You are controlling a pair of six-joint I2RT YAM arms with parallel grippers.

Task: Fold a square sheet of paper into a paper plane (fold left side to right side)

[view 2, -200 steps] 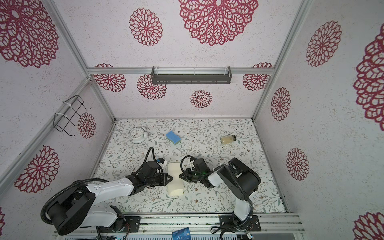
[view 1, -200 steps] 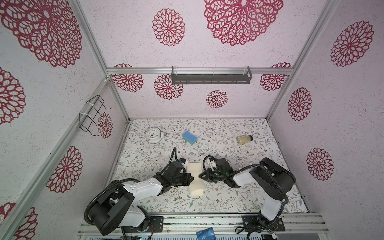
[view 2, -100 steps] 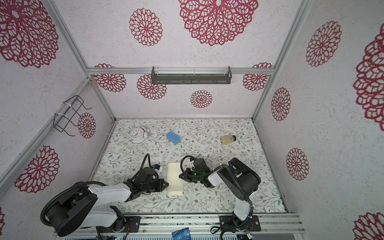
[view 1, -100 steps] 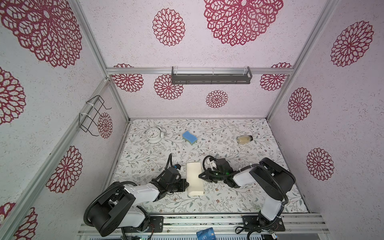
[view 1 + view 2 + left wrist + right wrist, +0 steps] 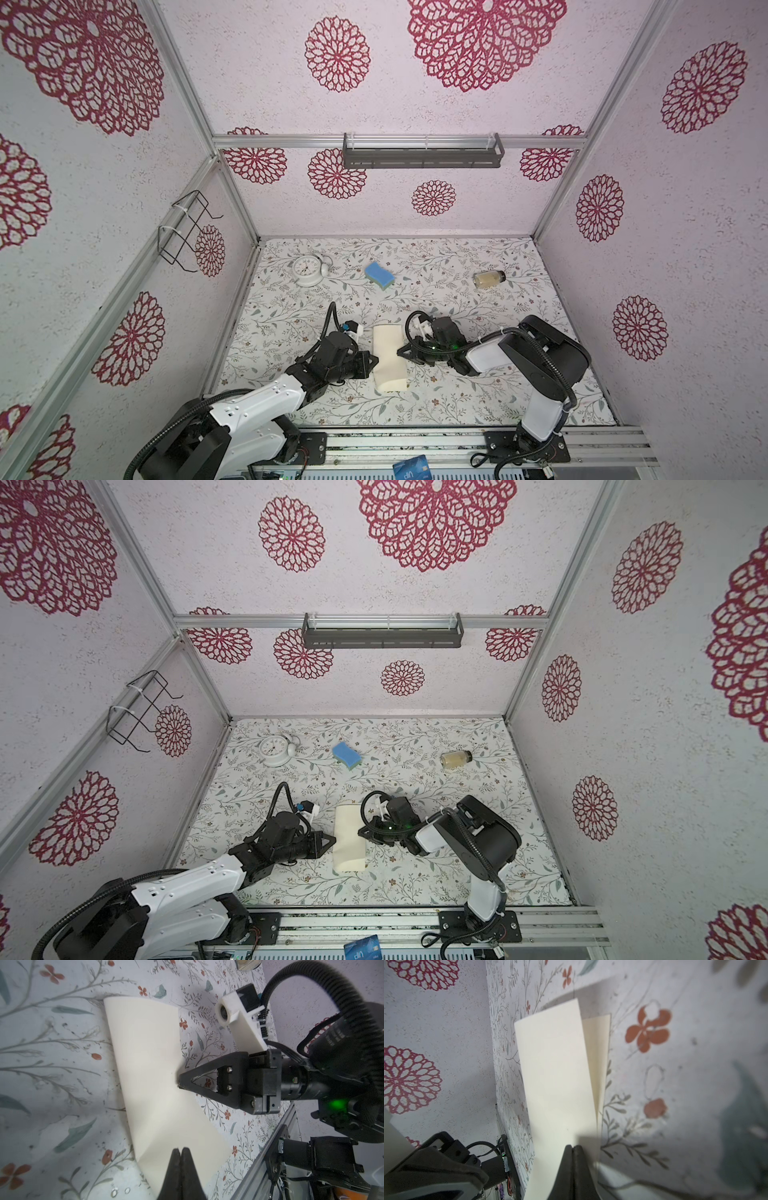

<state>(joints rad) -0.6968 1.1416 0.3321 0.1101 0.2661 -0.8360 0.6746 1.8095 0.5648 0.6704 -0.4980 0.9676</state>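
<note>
In both top views the square sheet of paper (image 5: 388, 359) is lying doubled into a tall cream strip, near the middle of the flowered bench (image 5: 457, 299) between the arms. The left hand (image 5: 372, 360) is touching its rounded left fold, and the right hand (image 5: 400, 352) is touching its right edge.

In the left wrist view both hands are showing fingers pressed together. I cannot tell whether the right hand is nipping the edge.

In the right wrist view the smooth, matte top layer is lifting off the lower 1. The left-to-right fold is looking loose to me, with a sharp crease and all the dart folds probably remaining to do.
</note>
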